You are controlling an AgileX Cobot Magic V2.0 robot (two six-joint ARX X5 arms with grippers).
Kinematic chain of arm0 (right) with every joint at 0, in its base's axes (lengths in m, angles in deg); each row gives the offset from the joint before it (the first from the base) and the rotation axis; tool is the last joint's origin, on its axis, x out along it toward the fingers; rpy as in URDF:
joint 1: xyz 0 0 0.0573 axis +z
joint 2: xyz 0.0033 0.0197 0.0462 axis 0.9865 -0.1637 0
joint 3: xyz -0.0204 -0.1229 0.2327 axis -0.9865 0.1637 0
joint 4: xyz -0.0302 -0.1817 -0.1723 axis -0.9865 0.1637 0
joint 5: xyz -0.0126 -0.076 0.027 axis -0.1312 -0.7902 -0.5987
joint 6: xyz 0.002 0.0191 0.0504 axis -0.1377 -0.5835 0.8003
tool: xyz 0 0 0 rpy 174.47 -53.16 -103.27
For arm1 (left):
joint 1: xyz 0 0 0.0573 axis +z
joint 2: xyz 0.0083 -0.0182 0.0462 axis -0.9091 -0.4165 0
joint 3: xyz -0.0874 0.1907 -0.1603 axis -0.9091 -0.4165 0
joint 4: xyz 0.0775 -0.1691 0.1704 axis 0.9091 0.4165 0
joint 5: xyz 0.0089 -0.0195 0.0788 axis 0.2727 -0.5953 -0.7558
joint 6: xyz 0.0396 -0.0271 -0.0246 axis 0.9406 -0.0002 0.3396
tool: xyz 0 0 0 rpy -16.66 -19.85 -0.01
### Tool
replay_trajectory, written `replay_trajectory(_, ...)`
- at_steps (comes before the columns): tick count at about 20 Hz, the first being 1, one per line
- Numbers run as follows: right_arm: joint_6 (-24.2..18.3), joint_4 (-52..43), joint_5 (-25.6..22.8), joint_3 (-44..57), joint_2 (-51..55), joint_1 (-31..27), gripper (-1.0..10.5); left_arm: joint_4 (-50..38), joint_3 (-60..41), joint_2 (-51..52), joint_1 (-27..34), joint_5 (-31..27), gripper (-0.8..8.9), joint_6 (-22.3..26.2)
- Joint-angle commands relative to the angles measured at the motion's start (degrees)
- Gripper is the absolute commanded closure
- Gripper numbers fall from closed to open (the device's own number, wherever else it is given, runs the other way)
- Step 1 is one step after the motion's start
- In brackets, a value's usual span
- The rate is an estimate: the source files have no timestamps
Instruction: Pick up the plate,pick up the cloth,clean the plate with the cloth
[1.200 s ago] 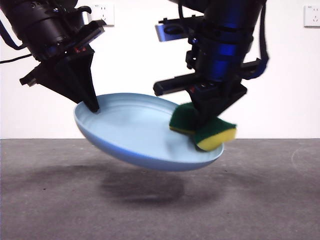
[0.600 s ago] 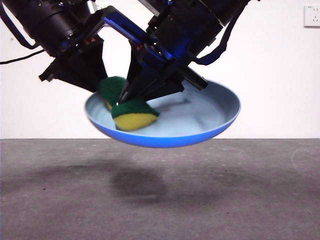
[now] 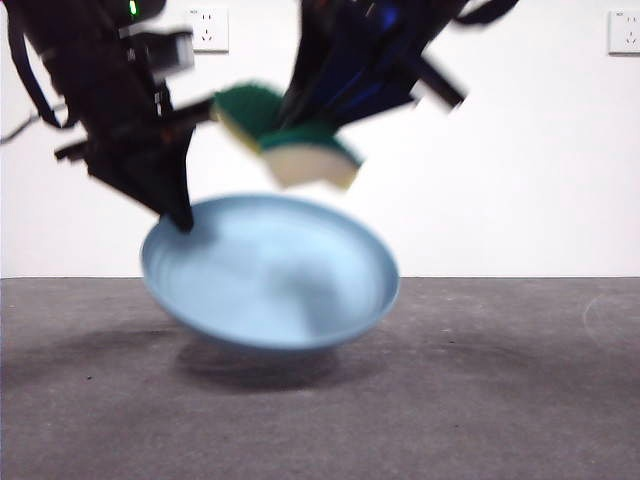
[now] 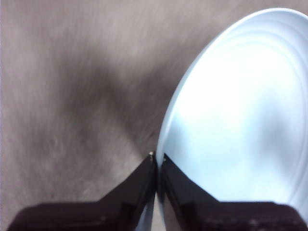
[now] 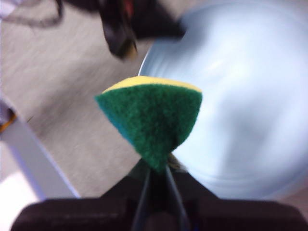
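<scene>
Pinched hard on the rim of the plate [image 4: 231,120], left fingers [image 4: 139,185] almost meeting with only the thin plastic edge between them; same grip seen at left of centre in the front view, where the left gripper [image 3: 182,218] bites the rim of the plate [image 3: 270,275] from above; held clear of the table [image 3: 500,400], tilted so the bowl faces the camera, shadow directly beneath in the lower middle of the frame. Clamped likewise, right gripper [image 5: 156,168] squeezing the cloth [image 5: 151,118] so tightly that the sponge folds into a wedge, green scouring face outward, yellow foam showing along the far edge; in the front view, cloth [image 3: 285,135] sits in the upper middle of the frame under the right gripper [image 3: 300,115], apart from the plate and above its rim; heavily blurred, so exact gap hard to judge.

Risks, judged from this: only a narrow edge grip on a wide, light plate, so a firm wiping press far from the left fingers could lever the rim out of the jaws or twist the plate downward; folded sponge offering a small contact patch, likely to skid or catch on the rim rather than wipe the bowl; possible clash of the two grippers near the upper left rim, since both work close together there.
</scene>
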State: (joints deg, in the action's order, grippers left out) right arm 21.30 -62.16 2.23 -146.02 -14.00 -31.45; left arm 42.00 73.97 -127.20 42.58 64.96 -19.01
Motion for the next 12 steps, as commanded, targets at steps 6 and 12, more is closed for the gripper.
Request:
replay_trajectory(6,-0.1,7.0,-11.5,0.3,10.7,-0.1,9.6,-2.3,0.0,-8.2,2.3,-2.2,8.22,0.7)
replay_trajectory(12,-0.7,12.3,-15.6,0.3,17.0,-1.3,9.6,-4.5,0.0,-13.5,3.1,-3.5,8.01,0.7)
